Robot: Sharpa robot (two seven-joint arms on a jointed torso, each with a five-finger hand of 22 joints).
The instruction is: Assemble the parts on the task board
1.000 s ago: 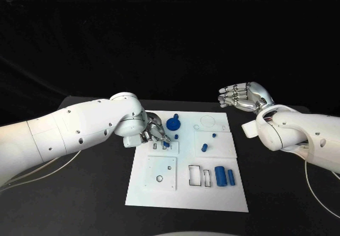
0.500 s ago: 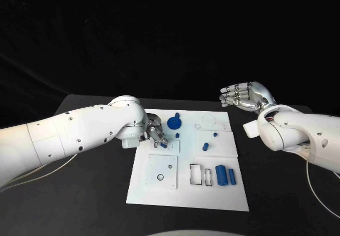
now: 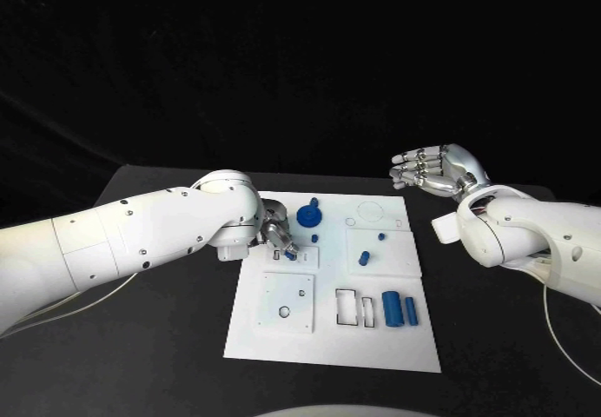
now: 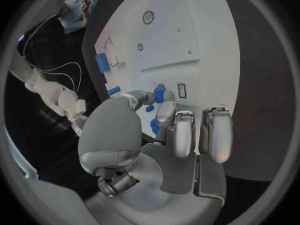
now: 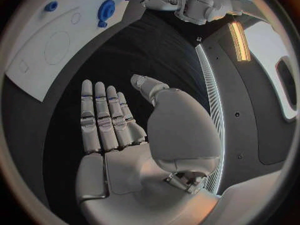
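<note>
At the left edge of the task board (image 3: 328,347), the left hand (image 3: 275,233) pinches a small blue part (image 3: 291,255) at its fingertips, over the little square recess; which way that part's long axis runs cannot be told. Two blue bars (image 3: 399,309) lie side by side near the board's right edge, lengthwise front to back. Off the board's far right corner, over bare bench (image 3: 163,347), the right hand (image 3: 432,170) hovers flat with nothing in it.
</note>
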